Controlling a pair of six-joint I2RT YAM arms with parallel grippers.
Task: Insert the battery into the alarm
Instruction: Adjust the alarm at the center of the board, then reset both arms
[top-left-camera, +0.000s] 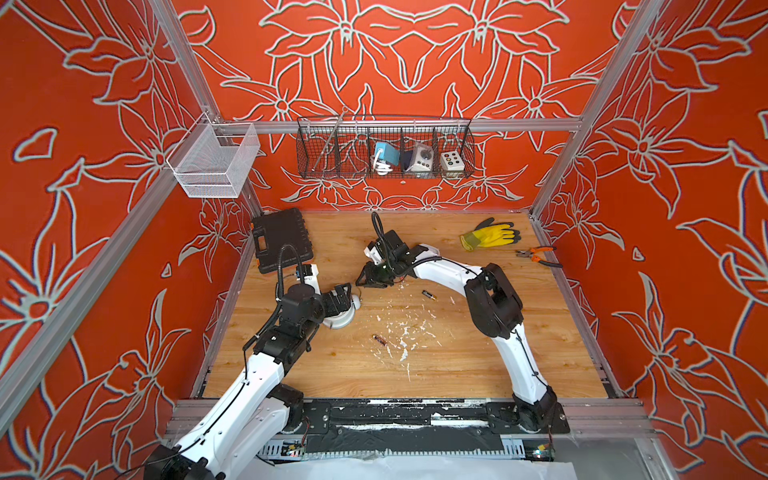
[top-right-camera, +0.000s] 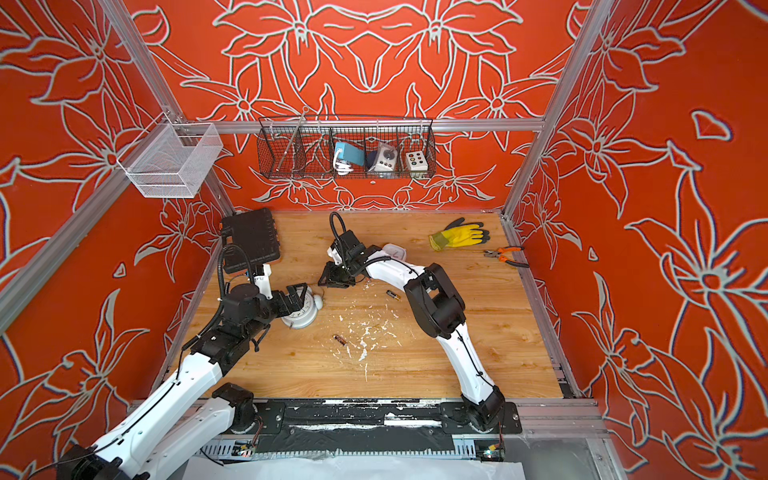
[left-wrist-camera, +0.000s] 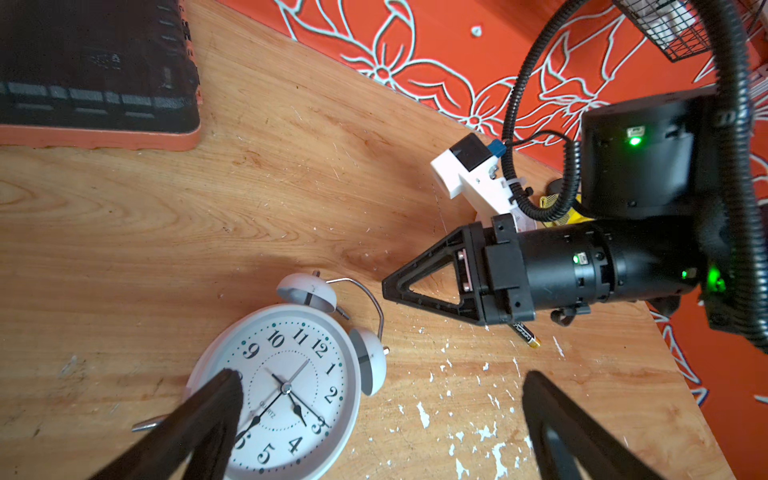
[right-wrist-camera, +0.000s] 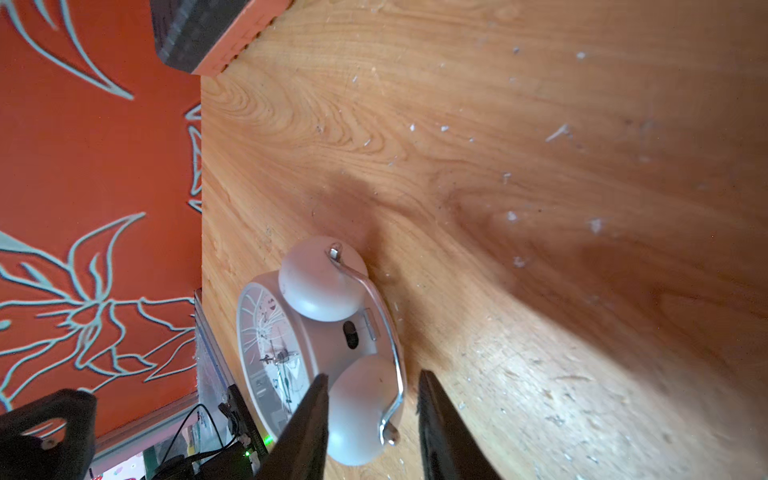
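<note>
Although it lies nearest, near battery (top-left-camera: 379, 340): this black cylindrical AA cell with a gold end rests untouched on the pale wooden table (top-left-camera: 457, 365), among white paint flecks and well apart from both grippers.
Left gripper (left-wrist-camera: 382, 376): spread wide, holding nothing. It hangs over the clock from the left, with one finger (left-wrist-camera: 216, 399) across the seven-o'clock edge of the dial. Whether it touches cannot be told.
Alarm: the white round twin-bell alarm clock (left-wrist-camera: 286, 390) lies on its back, dial up, left of centre. Its battery bay is therefore hidden against the table.
Far battery (top-left-camera: 429, 295): a second black AA cell, right of the clock and just beside the right arm.
Right gripper (right-wrist-camera: 374, 374): jaws parted, not clamped. They stop just short of one white bell (right-wrist-camera: 361, 415) and the end of the chrome wire handle (right-wrist-camera: 390, 434), with one finger clearly apart from the metal.
Step in hand (judged): turn the clock over to expose the bay. No battery is fitted yet.
Method: grip the body rim rather than a domed bell, which may slip. Steady the clock with one gripper and roll it slowly with the other. Keep it clear of the far battery.
Risk: the thin handle may bend or spring free.
Far left: black tool case with orange edge (top-left-camera: 282, 239), not needed here.
</note>
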